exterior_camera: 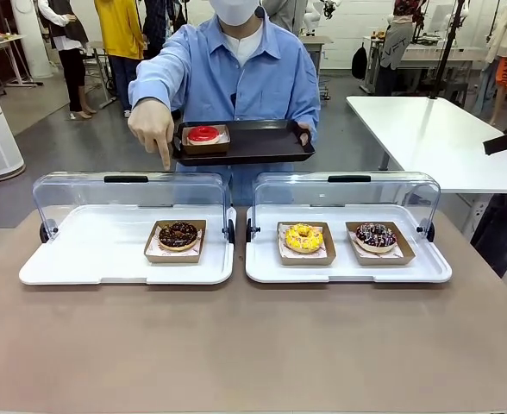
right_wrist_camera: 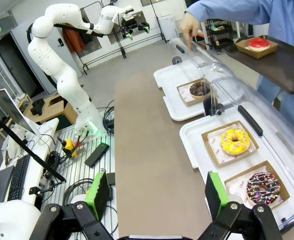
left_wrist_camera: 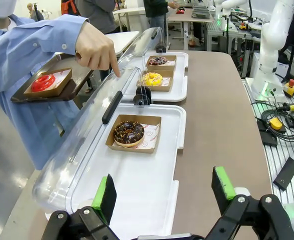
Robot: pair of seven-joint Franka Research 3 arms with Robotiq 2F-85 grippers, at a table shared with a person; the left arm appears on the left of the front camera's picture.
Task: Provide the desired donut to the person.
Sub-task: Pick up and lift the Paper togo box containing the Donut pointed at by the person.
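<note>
The left tray (exterior_camera: 72, 259) holds one donut (exterior_camera: 178, 235), the right tray (exterior_camera: 344, 269) two, side by side.

The person (exterior_camera: 236, 78) wears a light-blue button-up shirt over a white tee, plus a white mask. The left arm (right_wrist_camera: 52, 55) and right arm (left_wrist_camera: 278, 42) are glossy white; black jaws carry green pads (left_wrist_camera: 223, 182).

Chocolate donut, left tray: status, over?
Left gripper open, empty. Right gripper open, empty. Person's hand points at chocolate donut. Clear lid raised behind it, not blocking.
</note>
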